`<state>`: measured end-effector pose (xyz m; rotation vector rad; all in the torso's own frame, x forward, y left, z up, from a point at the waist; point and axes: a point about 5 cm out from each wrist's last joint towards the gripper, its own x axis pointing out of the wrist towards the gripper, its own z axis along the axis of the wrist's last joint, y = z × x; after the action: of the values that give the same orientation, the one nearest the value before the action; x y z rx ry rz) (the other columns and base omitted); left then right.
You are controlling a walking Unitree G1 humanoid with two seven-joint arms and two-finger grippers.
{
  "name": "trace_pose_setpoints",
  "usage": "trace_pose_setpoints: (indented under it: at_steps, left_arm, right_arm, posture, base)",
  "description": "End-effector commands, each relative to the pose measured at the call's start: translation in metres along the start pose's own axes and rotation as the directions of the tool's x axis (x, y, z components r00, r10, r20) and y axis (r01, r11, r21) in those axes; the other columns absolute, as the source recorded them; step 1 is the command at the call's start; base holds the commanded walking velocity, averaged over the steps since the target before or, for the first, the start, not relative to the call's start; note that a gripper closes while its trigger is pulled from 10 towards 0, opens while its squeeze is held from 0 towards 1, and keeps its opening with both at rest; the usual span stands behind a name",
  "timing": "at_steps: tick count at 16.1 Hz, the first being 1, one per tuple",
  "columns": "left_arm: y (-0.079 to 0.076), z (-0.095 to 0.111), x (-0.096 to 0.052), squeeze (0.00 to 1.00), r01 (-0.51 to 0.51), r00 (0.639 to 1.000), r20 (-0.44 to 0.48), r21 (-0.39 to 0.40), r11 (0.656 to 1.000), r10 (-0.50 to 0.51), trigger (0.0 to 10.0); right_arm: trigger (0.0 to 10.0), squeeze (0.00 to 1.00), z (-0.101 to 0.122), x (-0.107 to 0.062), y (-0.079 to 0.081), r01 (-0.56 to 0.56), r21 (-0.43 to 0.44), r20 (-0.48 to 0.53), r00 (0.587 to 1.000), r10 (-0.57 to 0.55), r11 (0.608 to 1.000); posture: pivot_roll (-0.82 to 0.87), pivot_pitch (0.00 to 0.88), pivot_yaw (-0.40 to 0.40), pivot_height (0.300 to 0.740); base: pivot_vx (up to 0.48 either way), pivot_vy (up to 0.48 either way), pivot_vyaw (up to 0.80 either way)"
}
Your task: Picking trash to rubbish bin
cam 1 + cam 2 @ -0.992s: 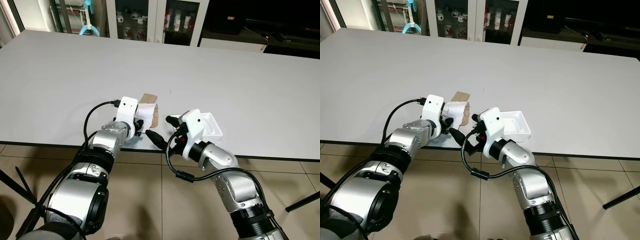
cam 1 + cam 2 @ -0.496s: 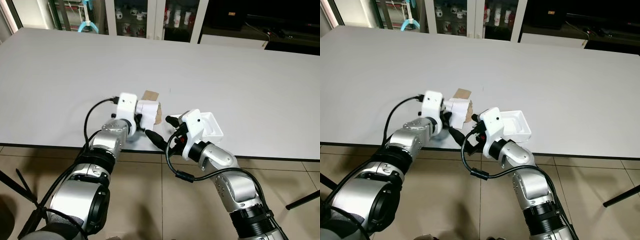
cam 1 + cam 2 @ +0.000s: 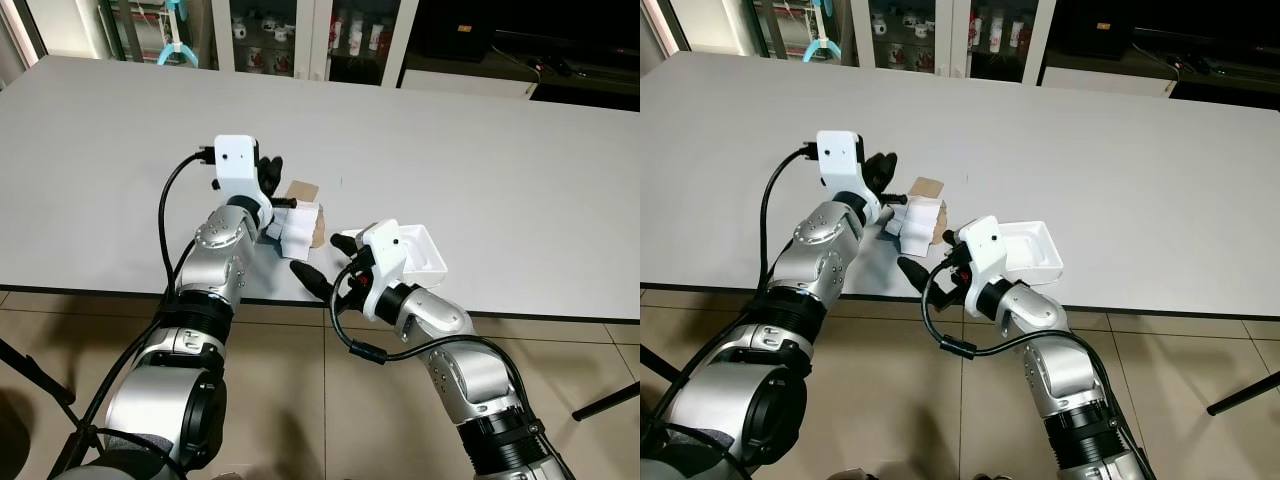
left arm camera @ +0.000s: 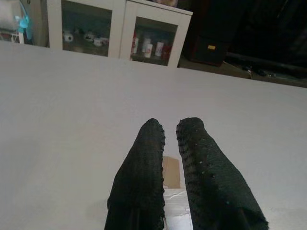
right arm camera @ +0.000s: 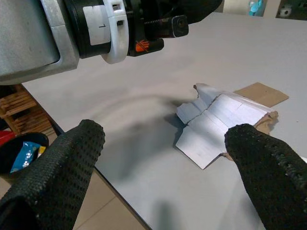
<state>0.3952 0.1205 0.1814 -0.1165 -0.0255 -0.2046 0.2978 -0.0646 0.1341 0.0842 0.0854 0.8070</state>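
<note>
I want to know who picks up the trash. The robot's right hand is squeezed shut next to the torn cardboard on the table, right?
Not quite. The right hand is open, not shut: the right wrist view shows its two black fingers spread wide apart, with the torn cardboard lying on the table between them. It is beside the cardboard, as you said.

No brand, label or sign could be read. The one legible mark was a thin vertical stroke, perhaps the digit "1", on the white ring (image 5: pixel 109 29) of the left arm's wrist in the right wrist view. Cabinet items were too small to read.
</note>
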Motion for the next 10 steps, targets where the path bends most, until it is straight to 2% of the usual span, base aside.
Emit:
trace_pose_setpoints:
  at_steps: [1,2,7,10]
  left_arm:
    - [-0.003,-0.003,0.0,0.73,0.013,1.0,-0.007,0.012,1.0,-0.013,10.0]
    - [-0.004,-0.008,-0.001,1.0,0.023,1.0,-0.021,0.033,0.999,-0.022,10.0]
    - [0.001,-0.014,-0.003,1.0,-0.023,0.998,-0.056,0.031,0.999,0.024,10.0]
    - [0.003,-0.012,-0.003,1.0,-0.02,0.999,-0.044,0.031,0.999,0.021,10.0]
  right_arm:
    - [10.0,0.0,0.004,0.0,-0.003,0.015,-0.005,0.014,1.0,-0.015,1.0]
    - [10.0,0.0,0.004,0.0,-0.003,0.017,-0.006,0.013,1.0,-0.017,1.0]
    - [10.0,0.0,0.004,0.0,-0.005,0.026,-0.006,0.013,1.0,-0.025,1.0]
    - [10.0,0.0,0.005,0.0,-0.007,0.035,-0.008,0.016,0.999,-0.034,0.999]
  posture:
    - [-0.02,0.039,-0.07,0.74]
    - [-0.02,0.039,-0.067,0.74]
    - [-0.02,0.038,-0.067,0.74]
    - [-0.02,0.038,-0.068,0.74]
  base:
    - [0.0,0.0,0.0]
    - [0.0,0.0,0.0]
    - [0.0,0.0,0.0]
    - [0.0,0.0,0.0]
